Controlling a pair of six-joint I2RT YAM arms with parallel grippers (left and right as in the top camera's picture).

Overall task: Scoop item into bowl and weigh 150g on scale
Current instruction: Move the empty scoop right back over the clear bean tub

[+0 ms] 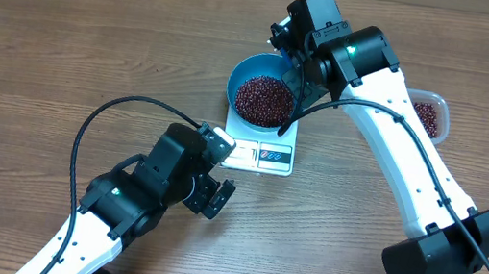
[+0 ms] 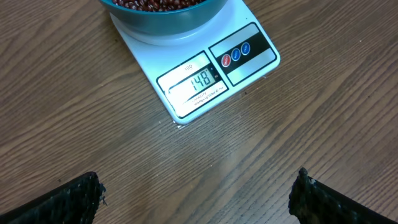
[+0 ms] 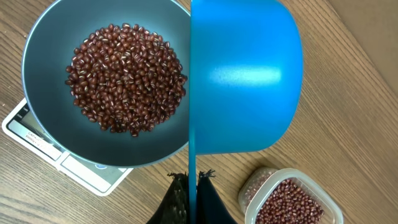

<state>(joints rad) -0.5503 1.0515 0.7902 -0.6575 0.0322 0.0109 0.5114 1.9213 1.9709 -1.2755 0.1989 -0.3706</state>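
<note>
The blue bowl [image 1: 246,71] stands on the white scale [image 1: 259,155] and holds a heap of dark red-brown beans [image 1: 263,98]. In the left wrist view the scale [image 2: 247,71] displays 148 below the bowl [image 2: 168,18]. My right gripper [image 3: 193,182] is shut on the thin handle of a small blue scoop [image 3: 245,81]. The scoop is turned on its side at the right rim of the bowl [image 3: 43,118], its mouth facing the beans [image 3: 124,78]. My left gripper [image 2: 198,182] hangs open over bare table in front of the scale, holding nothing.
A clear plastic tub [image 1: 430,114] with more beans stands to the right of the bowl, close under the right arm; it also shows in the right wrist view [image 3: 289,199]. The left arm's black cable loops over the table at the left.
</note>
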